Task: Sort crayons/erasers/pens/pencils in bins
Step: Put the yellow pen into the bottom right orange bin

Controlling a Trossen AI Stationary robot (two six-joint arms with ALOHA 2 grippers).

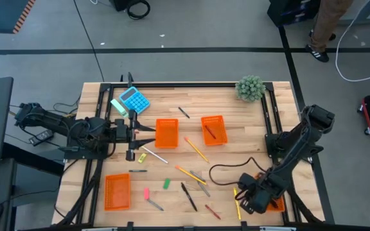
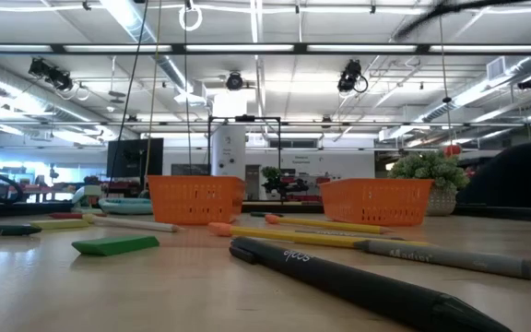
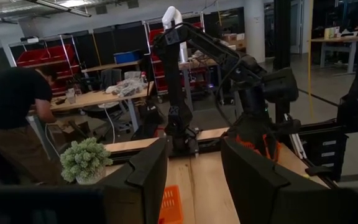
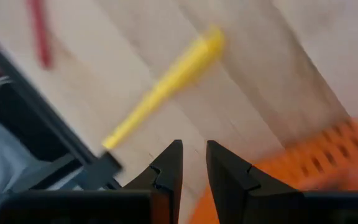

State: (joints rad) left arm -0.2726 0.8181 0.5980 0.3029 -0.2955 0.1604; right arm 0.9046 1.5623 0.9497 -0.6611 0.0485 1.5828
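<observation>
Four orange bins stand on the wooden table: two at mid-table (image 1: pixel 166 133) (image 1: pixel 214 129), one at the near left (image 1: pixel 117 191), one at the near right (image 1: pixel 276 205), half under my right arm. Pencils (image 1: pixel 196 149), black pens (image 1: pixel 189 196), a green eraser (image 1: pixel 167 183), a pink eraser (image 1: pixel 146 192) and a red crayon (image 1: pixel 212 212) lie loose between them. My right gripper (image 4: pixel 194 165) points down, slightly open and empty, just above the table beside a yellow pen (image 4: pixel 166 87) and the near-right bin's rim (image 4: pixel 309 168). My left gripper (image 3: pixel 194 186) hovers level and open at mid-left.
A blue calculator (image 1: pixel 134 99) lies at the far left and a small potted plant (image 1: pixel 250 88) at the far right corner. A black cable (image 1: pixel 227 170) loops over the table by my right arm. A dark frame rail (image 4: pixel 55 130) runs along the near edge. A person bends over a bench beyond the table (image 3: pixel 17 106).
</observation>
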